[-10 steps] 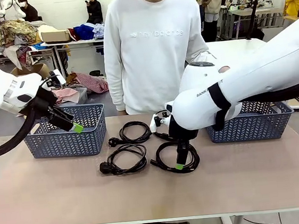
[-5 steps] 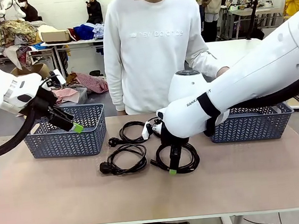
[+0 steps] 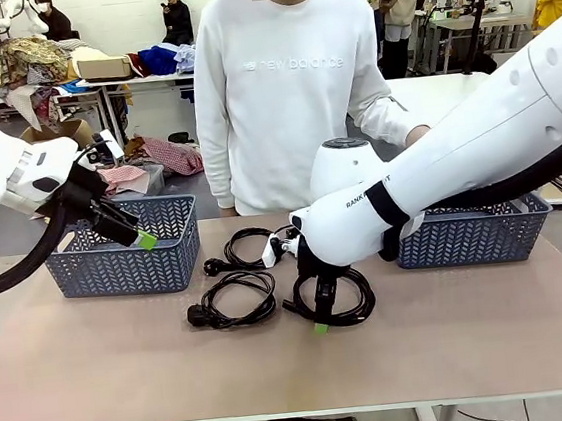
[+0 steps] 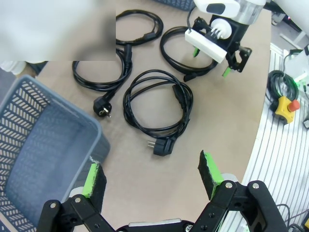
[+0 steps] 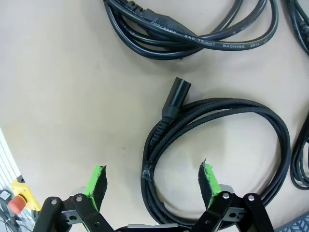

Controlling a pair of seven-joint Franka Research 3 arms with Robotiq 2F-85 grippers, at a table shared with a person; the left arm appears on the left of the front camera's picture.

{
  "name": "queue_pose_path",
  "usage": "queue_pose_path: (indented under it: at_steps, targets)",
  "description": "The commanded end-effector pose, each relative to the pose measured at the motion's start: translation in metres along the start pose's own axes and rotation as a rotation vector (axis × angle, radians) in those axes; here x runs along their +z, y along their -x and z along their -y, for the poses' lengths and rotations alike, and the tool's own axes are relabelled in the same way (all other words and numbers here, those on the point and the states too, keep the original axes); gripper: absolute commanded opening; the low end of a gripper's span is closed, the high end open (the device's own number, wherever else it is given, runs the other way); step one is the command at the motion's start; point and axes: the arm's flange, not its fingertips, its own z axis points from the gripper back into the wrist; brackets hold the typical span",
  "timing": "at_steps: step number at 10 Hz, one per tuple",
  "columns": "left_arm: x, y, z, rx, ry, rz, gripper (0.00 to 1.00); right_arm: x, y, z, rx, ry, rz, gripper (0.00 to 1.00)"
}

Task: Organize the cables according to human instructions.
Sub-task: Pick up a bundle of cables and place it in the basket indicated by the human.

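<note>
Several black coiled cables lie mid-table: one at front left (image 3: pixel 235 301) (image 4: pixel 157 104), one behind it (image 3: pixel 250 246) (image 4: pixel 101 72), one farther off (image 4: pixel 140 26), and a braided coil (image 3: pixel 356 298) (image 5: pixel 217 107). My right gripper (image 3: pixel 322 319) (image 5: pixel 152 180) (image 4: pixel 210 62) stands open just over the braided coil, one side of the loop running between its green pads. My left gripper (image 3: pixel 131 233) (image 4: pixel 152 176) hangs open above the left basket's near corner, holding nothing.
Blue-grey lattice baskets stand at the table's left (image 3: pixel 126 267) (image 4: pixel 34 140) and right (image 3: pixel 475 235). A person in a white sweater (image 3: pixel 278 90) stands at the far edge. A yellow emergency-stop box (image 4: pixel 285 104) sits at the table's side.
My right arm has swung left and its gripper has slid leftward across the braided coil, staying open. The left arm has not moved.
</note>
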Motion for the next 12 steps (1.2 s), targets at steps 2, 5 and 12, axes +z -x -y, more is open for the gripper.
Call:
queue_pose_path:
  at_steps: [2,5,12]
  targets:
    - [-0.003,0.002,-0.003,-0.016,0.015,0.017,1.0,-0.004,-0.012,-0.003,-0.013,0.025,-0.017,1.0]
    - [-0.003,0.002,-0.003,-0.016,0.015,0.017,1.0,-0.005,-0.02,-0.009,-0.02,-0.012,-0.022,1.0]
    - [-0.003,0.002,-0.003,-0.016,0.015,0.017,1.0,-0.006,-0.022,-0.01,-0.014,-0.036,-0.05,1.0]
